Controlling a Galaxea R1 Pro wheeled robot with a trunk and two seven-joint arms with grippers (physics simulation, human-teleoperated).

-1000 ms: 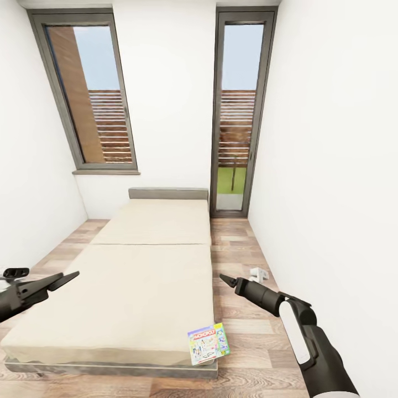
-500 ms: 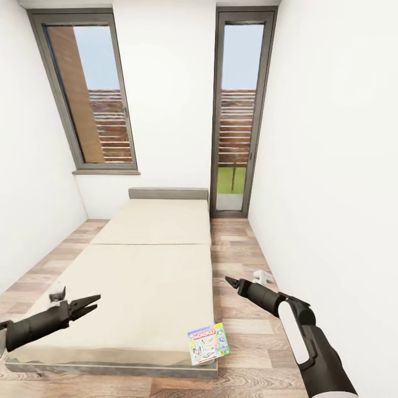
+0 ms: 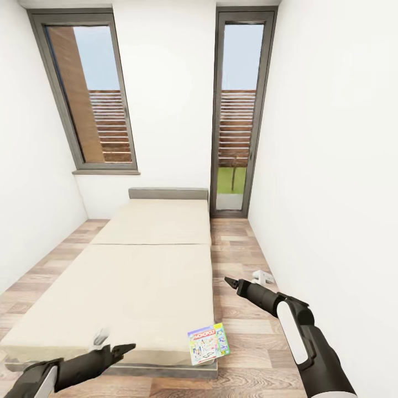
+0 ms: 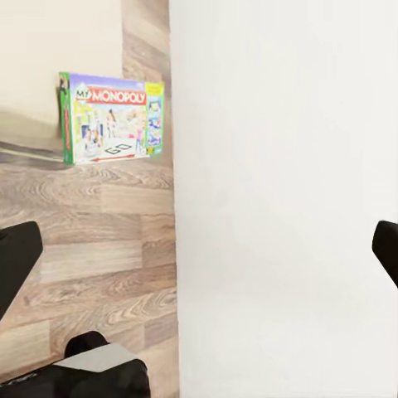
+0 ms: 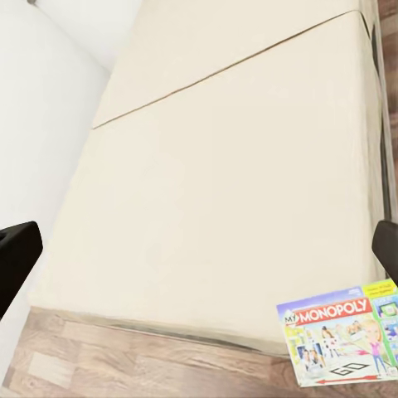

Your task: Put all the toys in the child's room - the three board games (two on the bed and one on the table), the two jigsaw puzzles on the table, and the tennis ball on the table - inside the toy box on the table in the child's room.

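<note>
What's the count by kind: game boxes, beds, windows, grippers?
Green-edged Monopoly board game box: 1
Low beige bed with grey headboard: 1
Tall grey-framed windows: 2
Black grippers, left gripper and right gripper: 2
Total: 6

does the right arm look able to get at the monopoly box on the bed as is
Probably yes. The Monopoly box lies on the bed's near corner, nothing on or beside it, and the right gripper hovers just beyond it, fingers apart.
</note>
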